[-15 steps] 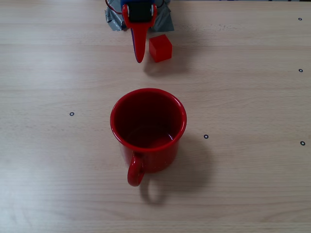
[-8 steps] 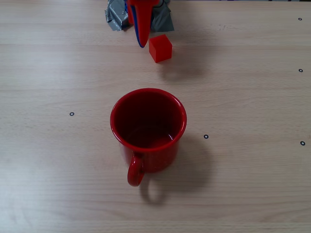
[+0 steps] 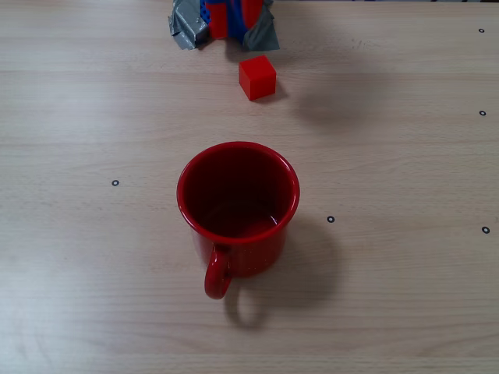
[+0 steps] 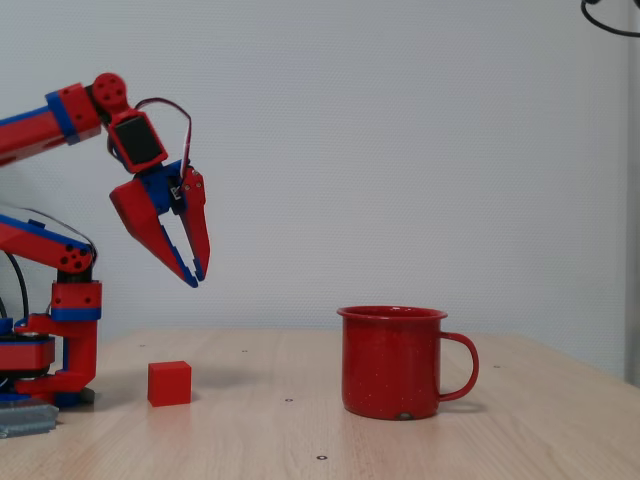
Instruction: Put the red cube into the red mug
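The red cube rests on the wooden table near the arm's base; from the side the red cube stands alone, touching nothing. The red mug stands upright mid-table, its handle facing the near edge, and its inside holds nothing. In the side view the red mug sits well right of the cube. My gripper hangs high above the cube, slightly to its right, pointing down, fingertips together and holding nothing. From above, only red and blue arm parts show at the top edge.
Grey tape holds the arm's base at the table's far end. Small black dot marks are scattered over the wood. A dark cable loops in at the upper right corner of the side view.
The gripper has lifted and drawn back from beside the cube toward the base, almost leaving the overhead view. Cube and mug have not moved.
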Motion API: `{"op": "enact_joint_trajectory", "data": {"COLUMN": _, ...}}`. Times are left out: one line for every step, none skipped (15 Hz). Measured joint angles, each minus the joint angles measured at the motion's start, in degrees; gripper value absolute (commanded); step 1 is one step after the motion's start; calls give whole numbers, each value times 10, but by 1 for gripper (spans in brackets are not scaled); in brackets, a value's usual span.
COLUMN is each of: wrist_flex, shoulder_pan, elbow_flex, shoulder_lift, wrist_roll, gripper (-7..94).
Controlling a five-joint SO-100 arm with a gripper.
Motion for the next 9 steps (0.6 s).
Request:
{"op": "enact_joint_trajectory", "data": {"wrist_flex": 21, "shoulder_pan": -19, "elbow_flex": -32, "shoulder_lift": -36, "wrist_roll": 14, "gripper": 1}}
{"op": "enact_joint_trajectory", "data": {"wrist_flex": 35, "shoulder_pan": -30, "elbow_flex": -57, "shoulder_lift": -53, "wrist_roll": 37, "gripper": 1}}
{"op": "enact_joint_trajectory", "data": {"wrist_flex": 45, "shoulder_pan": -54, "elbow_flex": -76, "shoulder_lift": -66, "wrist_roll": 41, "gripper": 1}}
{"op": "enact_joint_trajectory", "data": {"wrist_flex": 69, "shoulder_pan": -71, "elbow_flex": -86, "shoulder_lift": -69, "wrist_roll": 55, "gripper": 1}}
{"op": "enact_joint_trajectory", "data": {"wrist_flex": 83, "shoulder_pan": -74, "elbow_flex": -98, "shoulder_lift": -69, "wrist_roll": 83, "gripper": 1}}
{"op": "enact_joint_trajectory", "data": {"wrist_flex": 83, "shoulder_pan": -89, "elbow_flex": -98, "shoulder_lift": -78, "wrist_roll": 98, "gripper": 1}}
{"op": "enact_joint_trajectory", "data": {"wrist_flex": 82, "shoulder_pan": -101, "elbow_flex": -97, "shoulder_lift": -81, "wrist_roll": 108, "gripper": 2}}
{"op": "enact_joint_trajectory", "data": {"wrist_flex": 74, "shoulder_pan": -105, "elbow_flex": -89, "shoulder_lift": -75, "wrist_roll": 119, "gripper": 1}}
{"op": "enact_joint_trajectory", "data": {"wrist_flex": 66, "shoulder_pan": -115, "elbow_flex": -70, "shoulder_lift": -69, "wrist_roll": 128, "gripper": 1}}
